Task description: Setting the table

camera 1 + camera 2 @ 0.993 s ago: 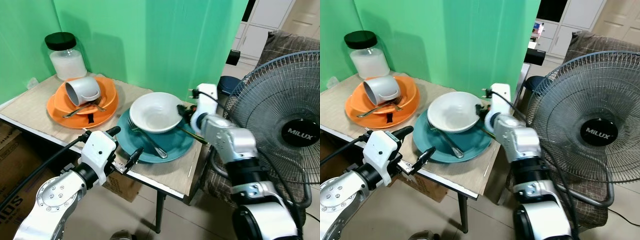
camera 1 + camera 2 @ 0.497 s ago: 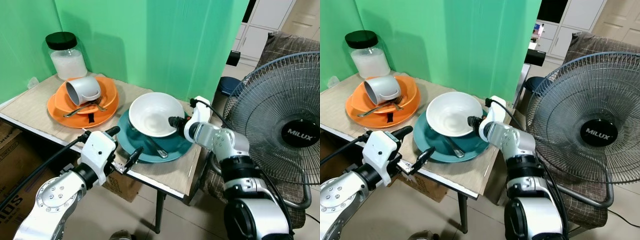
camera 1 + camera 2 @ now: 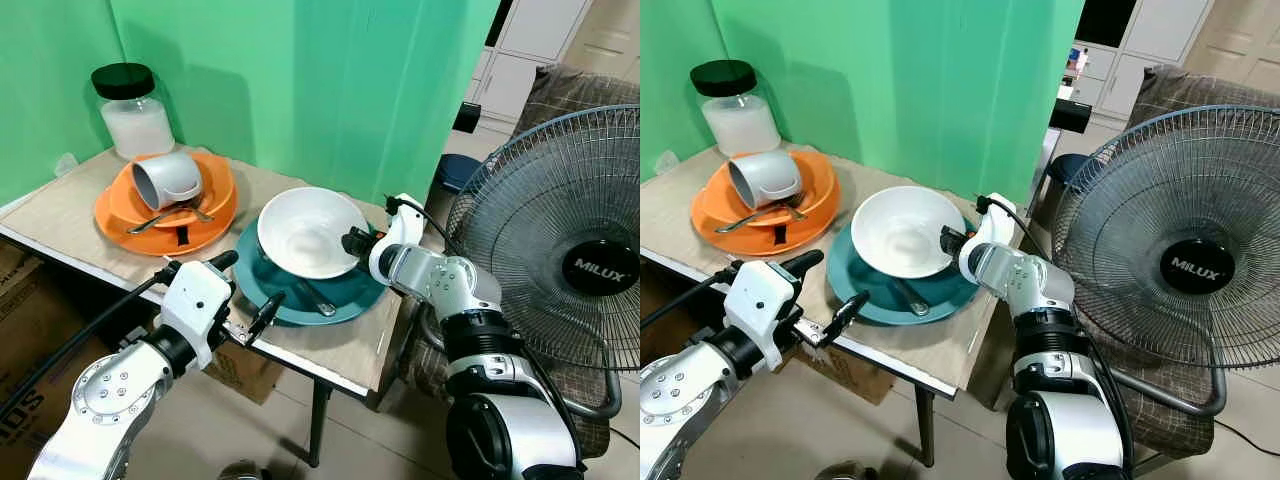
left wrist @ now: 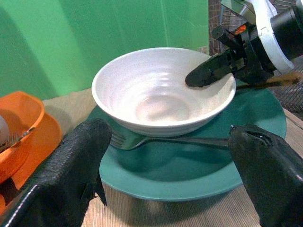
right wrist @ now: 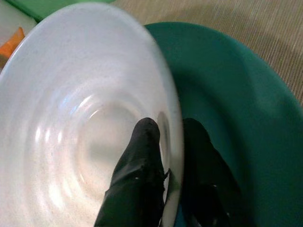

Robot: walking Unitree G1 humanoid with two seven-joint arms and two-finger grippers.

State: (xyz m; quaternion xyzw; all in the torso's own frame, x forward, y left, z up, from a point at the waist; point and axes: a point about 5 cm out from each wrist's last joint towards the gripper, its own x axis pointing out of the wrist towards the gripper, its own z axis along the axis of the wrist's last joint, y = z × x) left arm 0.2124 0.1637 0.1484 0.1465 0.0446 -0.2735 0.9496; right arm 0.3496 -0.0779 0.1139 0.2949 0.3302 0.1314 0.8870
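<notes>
Green backdrop behind the table (image 3: 60,215); right, a fan (image 3: 560,235) reads "MILUX". Right gripper (image 5: 166,177) pinches the white bowl's (image 3: 305,228) right rim on the teal plate (image 3: 350,290). Left gripper (image 3: 248,292) hovers spread near the table's near edge.

A lived-in home: standing fan (image 3: 580,260), white cupboards (image 3: 520,60), dishes on a small table (image 3: 60,215).

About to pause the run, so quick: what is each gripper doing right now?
Left gripper: open, holding nothing, near the table edge before the teal plate.
Right gripper: shut on the white bowl rim.
</notes>
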